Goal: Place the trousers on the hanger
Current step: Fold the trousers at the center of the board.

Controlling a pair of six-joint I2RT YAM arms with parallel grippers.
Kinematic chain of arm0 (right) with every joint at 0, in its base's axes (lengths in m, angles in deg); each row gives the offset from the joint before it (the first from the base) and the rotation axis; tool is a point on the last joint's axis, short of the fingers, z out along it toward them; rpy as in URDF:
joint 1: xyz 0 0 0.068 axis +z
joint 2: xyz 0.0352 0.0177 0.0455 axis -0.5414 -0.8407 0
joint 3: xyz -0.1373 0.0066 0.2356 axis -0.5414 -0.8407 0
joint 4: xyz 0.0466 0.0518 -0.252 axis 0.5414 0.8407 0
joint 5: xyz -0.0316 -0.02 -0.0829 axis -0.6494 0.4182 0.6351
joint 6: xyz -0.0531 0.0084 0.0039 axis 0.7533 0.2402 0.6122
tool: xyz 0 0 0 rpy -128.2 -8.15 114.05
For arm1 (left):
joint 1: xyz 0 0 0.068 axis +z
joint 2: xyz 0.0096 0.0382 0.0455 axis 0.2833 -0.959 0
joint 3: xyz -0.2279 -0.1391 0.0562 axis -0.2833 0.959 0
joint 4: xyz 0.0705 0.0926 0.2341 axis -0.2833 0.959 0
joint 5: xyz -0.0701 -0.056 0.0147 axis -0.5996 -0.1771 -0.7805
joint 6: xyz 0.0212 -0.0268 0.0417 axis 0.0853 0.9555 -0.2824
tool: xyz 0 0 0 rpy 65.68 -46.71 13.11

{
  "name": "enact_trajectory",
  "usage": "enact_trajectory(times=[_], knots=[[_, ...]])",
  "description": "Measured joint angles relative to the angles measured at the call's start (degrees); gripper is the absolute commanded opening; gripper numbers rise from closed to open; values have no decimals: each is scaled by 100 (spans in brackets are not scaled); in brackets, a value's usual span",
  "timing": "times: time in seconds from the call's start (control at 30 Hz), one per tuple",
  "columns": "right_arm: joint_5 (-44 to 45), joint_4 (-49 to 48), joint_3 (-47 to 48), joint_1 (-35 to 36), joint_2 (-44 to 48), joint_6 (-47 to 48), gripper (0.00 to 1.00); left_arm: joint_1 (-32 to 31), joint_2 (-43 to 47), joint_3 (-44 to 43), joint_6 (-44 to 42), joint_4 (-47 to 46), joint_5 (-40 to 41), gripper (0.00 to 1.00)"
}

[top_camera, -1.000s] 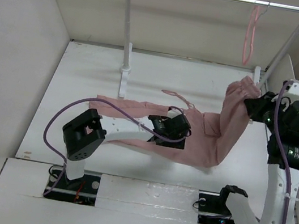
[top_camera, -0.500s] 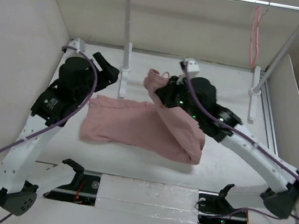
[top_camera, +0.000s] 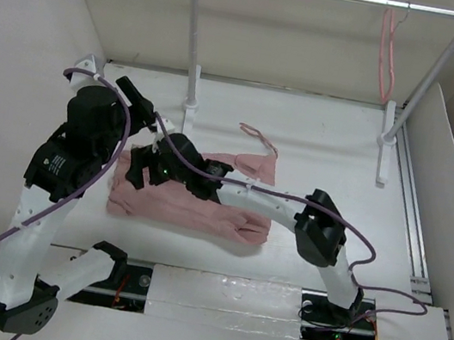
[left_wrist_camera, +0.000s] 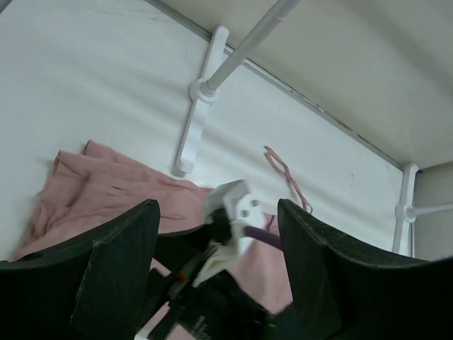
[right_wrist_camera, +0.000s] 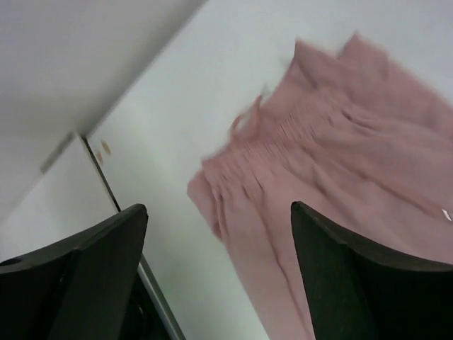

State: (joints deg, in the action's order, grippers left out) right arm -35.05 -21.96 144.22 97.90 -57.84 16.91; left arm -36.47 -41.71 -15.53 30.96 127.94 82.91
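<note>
Lying on the tabletop [top_camera: 319, 142], the trousers [top_camera: 211, 215] run left to right; the right pincer [top_camera: 137, 168], spread empty, hovers over their left end, the left pincer [top_camera: 139, 96], spread too, raised beside it; the hanger [top_camera: 389, 57] hangs far right.

Left arm [top_camera: 34, 221] stands tall from its base at the near left, its white link rising steeply to a black wrist that tips forward. The left gripper [top_camera: 138, 99] points to the far right, its dark fingers [left_wrist_camera: 117, 269] spread wide with nothing gripped. Right arm [top_camera: 261, 203] climbs from the near-right base to a raised black elbow, then runs its white forearm low and leftward, stopping to the right of the left wrist camera. The right gripper [top_camera: 142, 166] faces left, its fingers [right_wrist_camera: 85, 276] parted and empty
</note>
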Motion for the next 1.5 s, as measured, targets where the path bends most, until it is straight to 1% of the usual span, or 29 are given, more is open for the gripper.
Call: enact_trajectory(times=[0.03, 0.1, 0.2, 0.27, 0.3, 0.33, 0.43, 0.53, 0.63, 0.7, 0.8, 0.87, 0.97, 1.1, 1.17, 1.3, 1.37, 1.4, 1.5], knots=[[-131, -2, -129, 28, -68, -20, 96, -13, 31, 0, -9, 11, 31, 65], [-310, 20, -555, 57, 2, -15, 98, -24, 70, 0, -26, -2, 116, 65], [-516, 153, -1394, 37, 461, 72, 95, -22, 22, 0, -63, -24, 229, 65], [-553, 232, -2004, -52, 1080, 205, 89, -22, -68, 129, -94, -173, 181, 65], [-542, 284, -2330, -122, 1484, 275, 81, -22, -85, 256, -103, -256, 111, 64], [-520, 356, -2638, -221, 1958, 363, 53, -22, -94, 503, -111, -448, 7, 64], [-378, 354, -3410, -568, 3458, 566, 12, -22, -181, 1565, -107, -883, -501, 63], [-232, 273, -4135, -898, 4605, 704, 2, -22, -542, 2695, -74, -1233, -1021, 63], [-170, 238, -4972, -1071, 5139, 802, 2, 9, -951, 3545, -57, -1366, -1366, 63], [-173, 291, -5569, -1198, 5169, 850, 0, 87, -1145, 3812, -63, -1388, -1453, 63], [-280, 479, -6378, -1458, 4996, 870, 0, 179, -1475, 3858, -76, -1670, -1388, 62], [-302, 619, -6752, -1582, 4990, 861, 0, 232, -1753, 3858, -92, -1880, -1305, 62], [-280, 680, -7193, -1556, 5261, 791, 0, 264, -2221, 3858, -92, -2052, -1169, 62], [-282, 619, -7646, -1397, 5757, 623, 0, 302, -2465, 3858, -81, -2109, -1021, 61], [-293, 699, -7770, -1360, 5917, 584, 4, 315, -2439, 3842, -68, -2092, -1003, 61], [-138, 1200, -7663, -1329, 6378, 634, 26, 284, -2118, 3617, -70, -1906, -1058, 61], [-37, 1381, -7403, -1401, 6603, 761, 27, 164, -1849, 3300, -68, -1788, -1051, 60], [-79, 1375, -7226, -1495, 6625, 857, 16, 59, -1742, 3088, -68, -1757, -1060, 60], [-208, 1169, -6723, -1840, 6354, 1093, 2, -431, -1663, 2374, -42, -1773, -1060, 59]])
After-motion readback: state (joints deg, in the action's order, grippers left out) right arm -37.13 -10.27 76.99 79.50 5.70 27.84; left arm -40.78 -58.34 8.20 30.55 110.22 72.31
